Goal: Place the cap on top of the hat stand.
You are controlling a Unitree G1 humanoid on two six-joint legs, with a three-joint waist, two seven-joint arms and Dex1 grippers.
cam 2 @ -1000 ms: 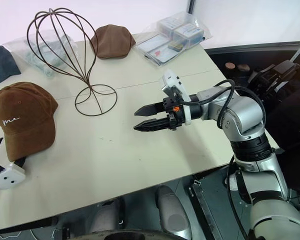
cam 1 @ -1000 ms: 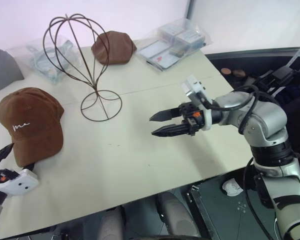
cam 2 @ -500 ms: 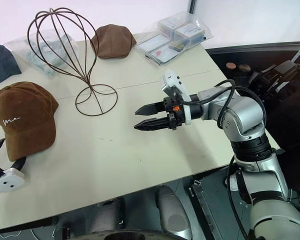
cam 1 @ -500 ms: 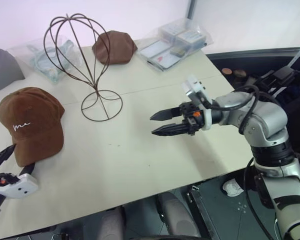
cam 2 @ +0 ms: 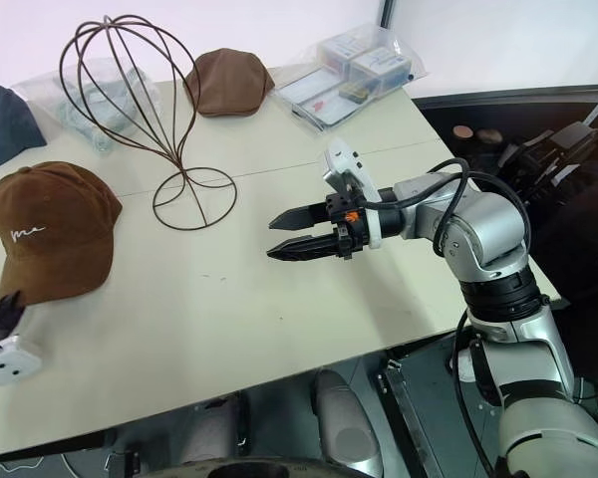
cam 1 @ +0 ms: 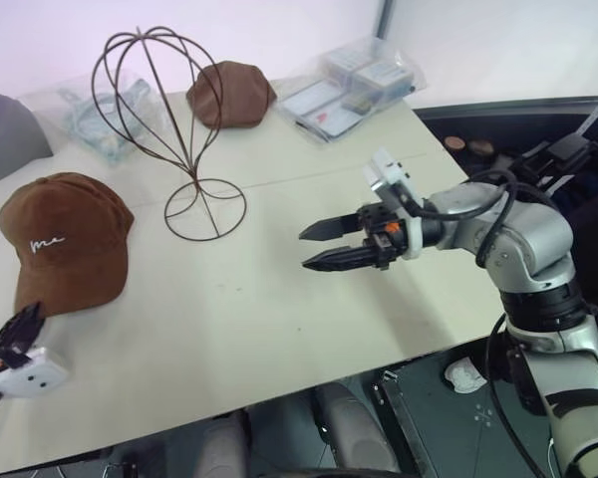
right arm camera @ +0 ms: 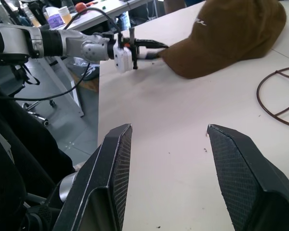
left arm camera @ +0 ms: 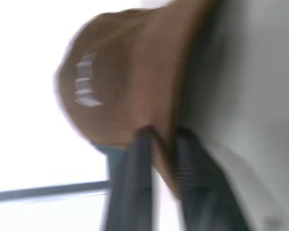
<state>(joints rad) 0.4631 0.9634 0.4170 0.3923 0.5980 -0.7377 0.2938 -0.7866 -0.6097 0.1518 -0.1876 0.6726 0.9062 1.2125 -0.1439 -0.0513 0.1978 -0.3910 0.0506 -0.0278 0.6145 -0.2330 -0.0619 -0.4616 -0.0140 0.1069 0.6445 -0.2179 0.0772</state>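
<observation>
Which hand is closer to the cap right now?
Left. The left hand is at the cap, shut on its brim edge. The right hand hovers open over the table, past the hat stand, well away.

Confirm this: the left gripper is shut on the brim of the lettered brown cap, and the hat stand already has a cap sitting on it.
Not quite. The hat stand is bare, as the left eye view shows; the plain brown hat lies on the table behind it. The rest holds: the left gripper is shut on the brim of the cap.
</observation>
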